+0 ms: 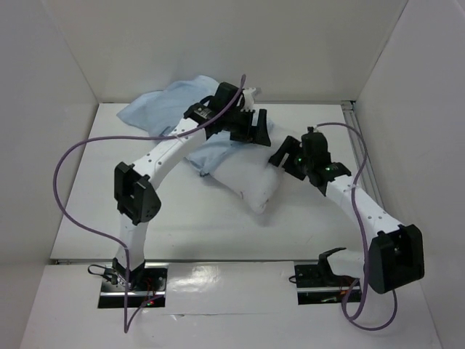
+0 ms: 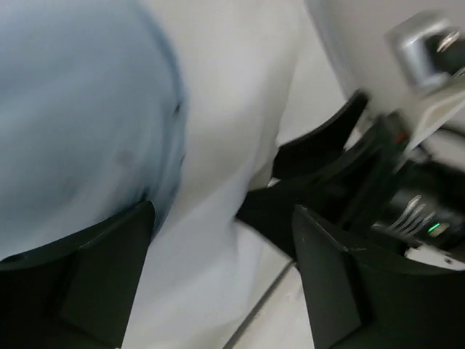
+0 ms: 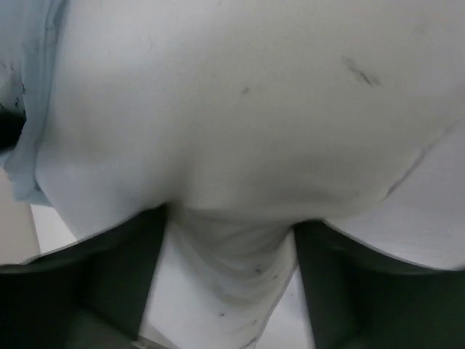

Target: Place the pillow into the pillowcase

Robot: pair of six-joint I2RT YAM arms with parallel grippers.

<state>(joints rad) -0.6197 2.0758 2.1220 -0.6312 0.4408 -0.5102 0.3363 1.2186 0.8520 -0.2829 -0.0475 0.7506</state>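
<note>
The pillow (image 1: 254, 187) lies partly inside the pillowcase (image 1: 156, 107).

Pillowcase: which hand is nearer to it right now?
Left. The left hand hangs at the pillowcase edge, where it covers the pillow. The right hand sits farther right, against the pillow's bare white end.

no legible text, no labels, brands, numbers or signs readable in any view
</note>
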